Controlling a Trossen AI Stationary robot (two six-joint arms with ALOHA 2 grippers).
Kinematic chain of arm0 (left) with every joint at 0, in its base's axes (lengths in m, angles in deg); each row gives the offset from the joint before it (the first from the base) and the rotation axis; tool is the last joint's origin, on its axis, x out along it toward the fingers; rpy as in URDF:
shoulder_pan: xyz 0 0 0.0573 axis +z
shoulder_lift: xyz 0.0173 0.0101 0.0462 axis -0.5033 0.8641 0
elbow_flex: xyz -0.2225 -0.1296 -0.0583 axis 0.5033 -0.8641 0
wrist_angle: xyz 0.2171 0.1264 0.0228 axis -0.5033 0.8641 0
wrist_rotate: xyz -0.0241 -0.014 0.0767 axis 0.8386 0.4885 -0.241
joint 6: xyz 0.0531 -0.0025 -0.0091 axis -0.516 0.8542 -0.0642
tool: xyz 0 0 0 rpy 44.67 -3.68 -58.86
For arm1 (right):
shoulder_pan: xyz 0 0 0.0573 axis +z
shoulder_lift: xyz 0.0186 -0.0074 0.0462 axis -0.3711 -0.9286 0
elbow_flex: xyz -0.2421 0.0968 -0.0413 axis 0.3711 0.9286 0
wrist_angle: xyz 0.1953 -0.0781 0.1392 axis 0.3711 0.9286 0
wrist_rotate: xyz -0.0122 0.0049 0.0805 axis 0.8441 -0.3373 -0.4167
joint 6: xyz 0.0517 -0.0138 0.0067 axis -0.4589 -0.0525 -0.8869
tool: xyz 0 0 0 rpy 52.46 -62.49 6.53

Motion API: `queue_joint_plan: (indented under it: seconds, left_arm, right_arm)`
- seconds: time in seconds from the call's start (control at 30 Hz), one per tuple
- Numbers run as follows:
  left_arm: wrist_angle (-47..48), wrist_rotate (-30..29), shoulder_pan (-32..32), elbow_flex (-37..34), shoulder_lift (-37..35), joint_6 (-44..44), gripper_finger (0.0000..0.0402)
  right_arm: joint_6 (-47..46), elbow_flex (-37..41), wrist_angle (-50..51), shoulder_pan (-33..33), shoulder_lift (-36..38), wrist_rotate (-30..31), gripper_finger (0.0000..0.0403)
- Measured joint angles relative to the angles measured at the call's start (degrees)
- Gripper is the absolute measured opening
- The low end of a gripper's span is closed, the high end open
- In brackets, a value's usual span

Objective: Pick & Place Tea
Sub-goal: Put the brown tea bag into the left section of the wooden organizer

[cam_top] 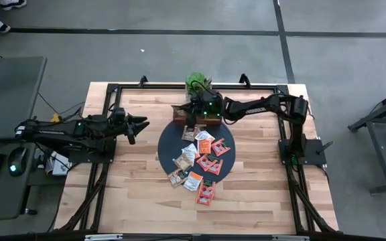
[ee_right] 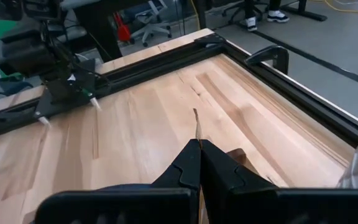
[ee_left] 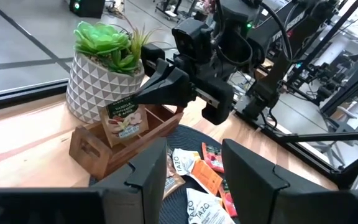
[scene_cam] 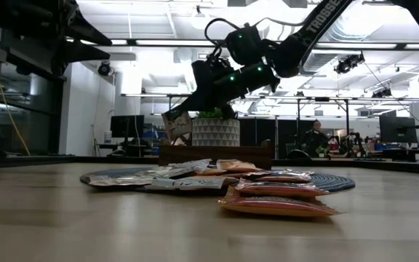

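Note:
Several small orange-red, tan and white tea sachets [cam_top: 200, 161] lie flat in a loose heap on the dark round mat [cam_top: 168, 146]. They also show in the low view [scene_cam: 275, 195]. My right gripper [ee_left: 146, 94] is over the brown wooden tray [ee_left: 98, 149] at the mat's far edge and is shut on a tan-brown sachet [ee_left: 123, 119]. My left gripper [ee_left: 194, 171] is open and empty. It hovers left of the mat [cam_top: 138, 127], pointing toward the tray. My right gripper pinches the tan-brown sachet by its upper edge [ee_left: 133, 103] between its two fingers. In the right wrist view the sachet shows edge-on [ee_right: 197, 127]. The fingers slant down from the table's right. The sachet hangs upright below them, over the tray; whether its lower end touches the tray, I cannot tell.
A white patterned pot with a green plant [ee_left: 101, 74] stands just behind the tray at the table's far edge. A black metal frame [cam_top: 112, 90] runs around the table top. Bare wood lies to the left, right and near side of the mat.

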Motion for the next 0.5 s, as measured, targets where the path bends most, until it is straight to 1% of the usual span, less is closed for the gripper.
queue_joint_plan:
  seconds: [0.23, 0.5]
  left_arm:
    - [0.3, 0.0, 0.0, 0.0, 0.0, -0.8, 0.0152]
    - [0.3, -0.2, 0.0, 0.0, 0.0, -1.3, 0.0152]
  right_arm:
    - [0.5, 0.0, 1.1, -0.1, 0.0, 3.1, 0.0000]
    - [1.6, 0.1, 1.7, -0.1, 0.0, 3.9, 0.0000]
